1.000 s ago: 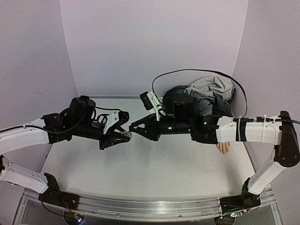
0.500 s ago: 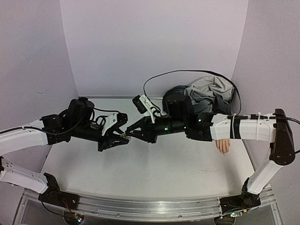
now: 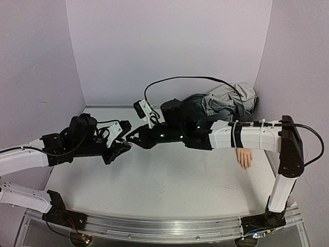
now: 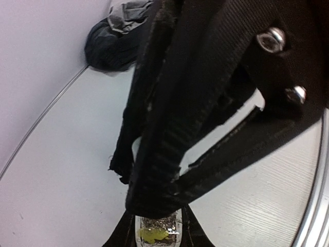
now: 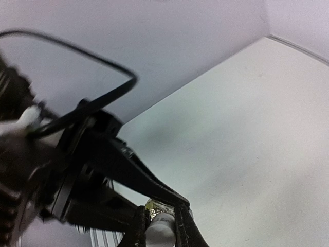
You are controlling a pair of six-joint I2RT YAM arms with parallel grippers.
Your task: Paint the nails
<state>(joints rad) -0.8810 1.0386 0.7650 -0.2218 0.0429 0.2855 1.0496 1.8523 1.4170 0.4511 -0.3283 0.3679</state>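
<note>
A small clear bottle (image 4: pixel 157 232) with glitter and a yellow fleck inside sits between the fingers of my left gripper (image 3: pixel 123 146), which is shut on it. My right gripper (image 3: pixel 130 140) meets it from the right and is shut on the bottle's white cap (image 5: pixel 160 232). Both grippers hover above the table's left middle. The pale mannequin hand (image 3: pixel 244 158) lies far right, partly under my right forearm, fingers pointing toward the near edge. Its nails are too small to make out.
A heap of grey and dark jacket cloth (image 3: pixel 221 105) lies at the back right against the wall, also seen in the left wrist view (image 4: pixel 118 36). A black cable (image 3: pixel 180 80) arcs over the right arm. The table's metal rail (image 3: pixel 164 229) runs along the near edge.
Both grippers, joined at the bottle, have shifted left. The right arm has stretched further across, and more of the mannequin hand shows below its forearm.
</note>
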